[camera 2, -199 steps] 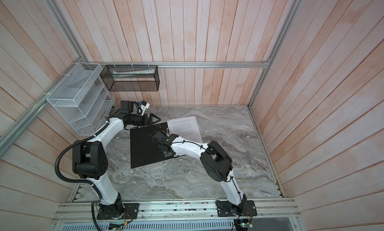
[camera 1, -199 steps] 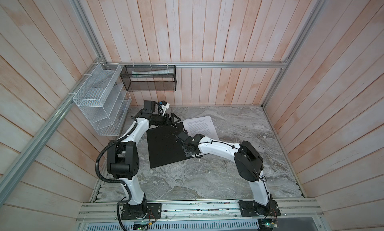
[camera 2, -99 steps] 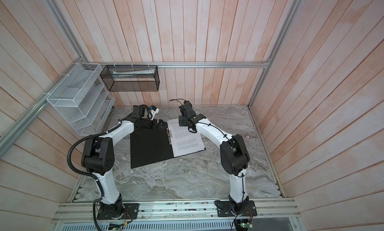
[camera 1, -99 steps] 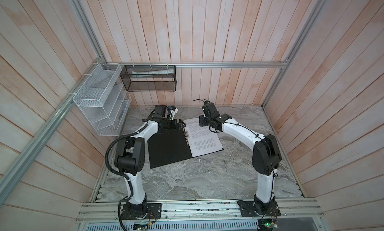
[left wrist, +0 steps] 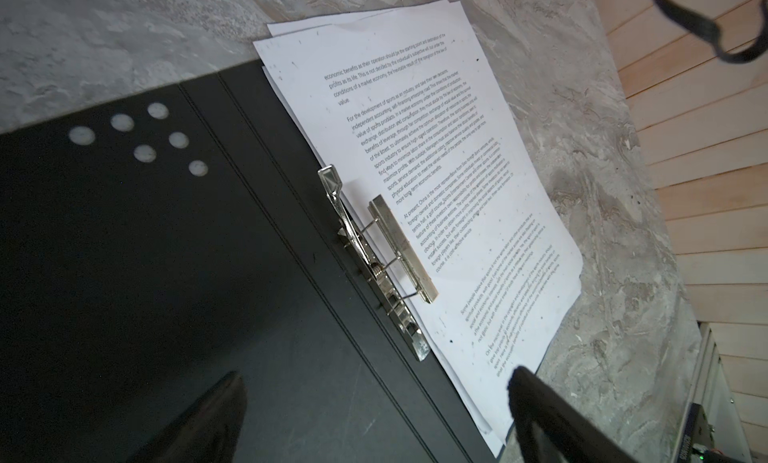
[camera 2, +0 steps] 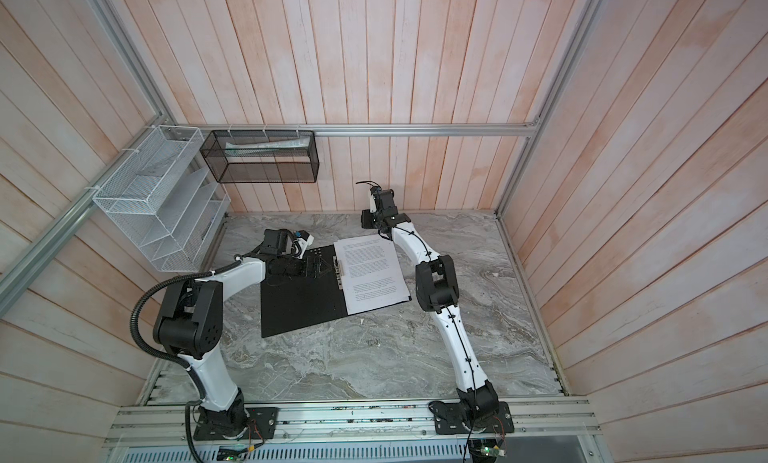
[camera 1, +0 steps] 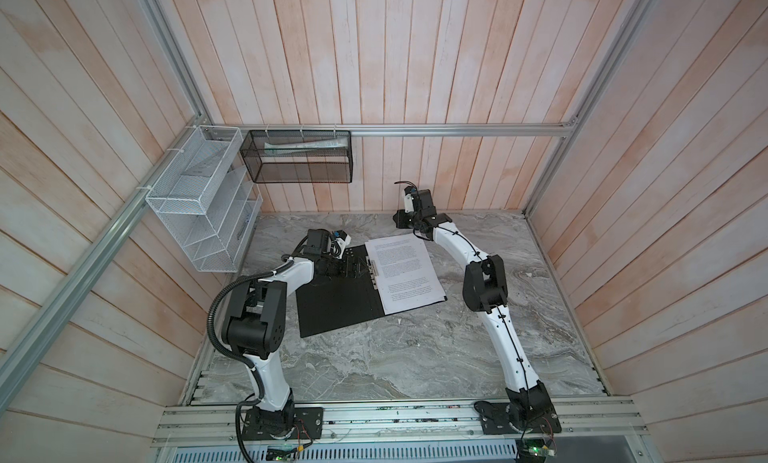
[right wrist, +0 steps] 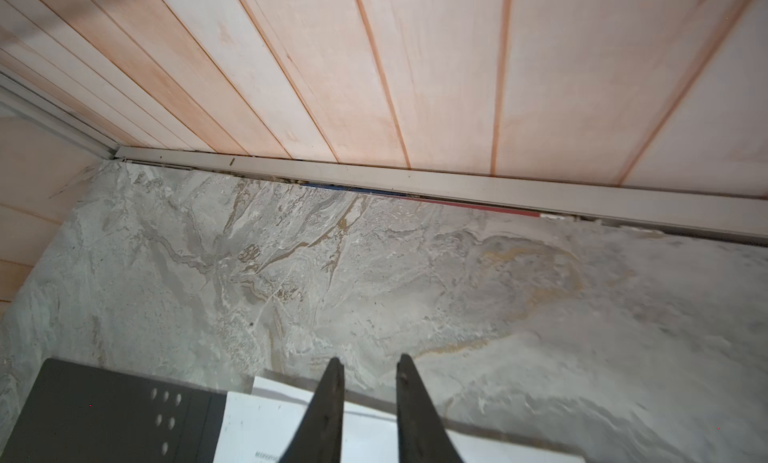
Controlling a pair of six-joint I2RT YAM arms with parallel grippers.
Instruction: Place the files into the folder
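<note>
The folder (camera 1: 336,298) (camera 2: 299,303) lies open on the marble table, black inside up. The files (camera 1: 405,274) (camera 2: 374,274), white printed sheets, lie stacked on its right half with their edge under the metal clip (left wrist: 399,249). My left gripper (camera 1: 345,267) (left wrist: 376,375) hovers low over the folder's far left part, wide open and empty. Above the far edge of the files (right wrist: 270,423) my right gripper (camera 1: 413,230) (right wrist: 370,359) hangs with its jaws a little apart and nothing between them. The folder's corner dots (right wrist: 166,415) show beside it.
A white wire organizer (camera 1: 199,215) hangs on the left wall and a black mesh basket (camera 1: 299,157) with papers on the back wall. Wooden walls (right wrist: 415,86) enclose the table (camera 1: 374,357) closely at the back and both sides.
The right arm left the middle of the folder and swung to the far edge of the files, which now lie on the folder's right half. The left gripper came down over the folder.
</note>
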